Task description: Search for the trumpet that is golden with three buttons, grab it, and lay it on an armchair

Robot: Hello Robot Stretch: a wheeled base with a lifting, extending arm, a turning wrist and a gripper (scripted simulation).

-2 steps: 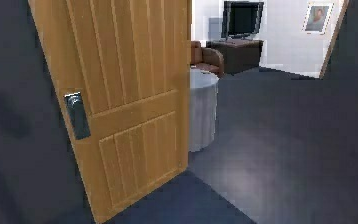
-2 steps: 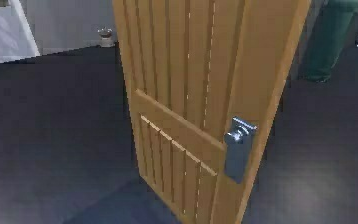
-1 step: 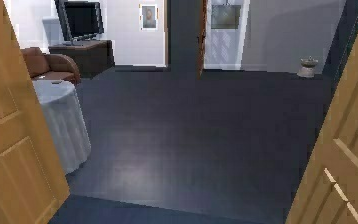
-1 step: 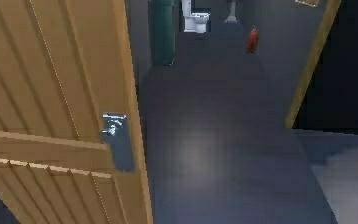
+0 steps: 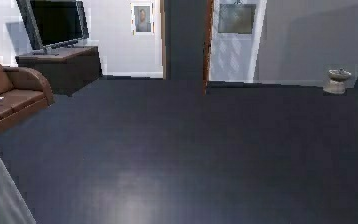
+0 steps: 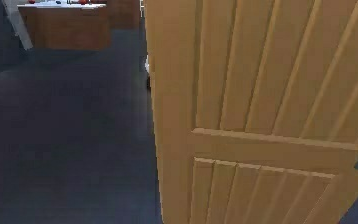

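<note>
Ahead you've got a brown leather seat [image 5: 12,95], flat TV [image 5: 57,22] on a dark cabinet [image 5: 72,68] — sideways, a grooved wooden door [image 6: 267,110]; pincer's state, can't tell.

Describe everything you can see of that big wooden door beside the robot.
The door looks like orange-brown wood, with tall upright grooved panels above a cross rail and shorter ones below. It stands close, in the arm side view's right half, over the dark floor. A small pale and dark bit at its left edge may be a handle.
</note>
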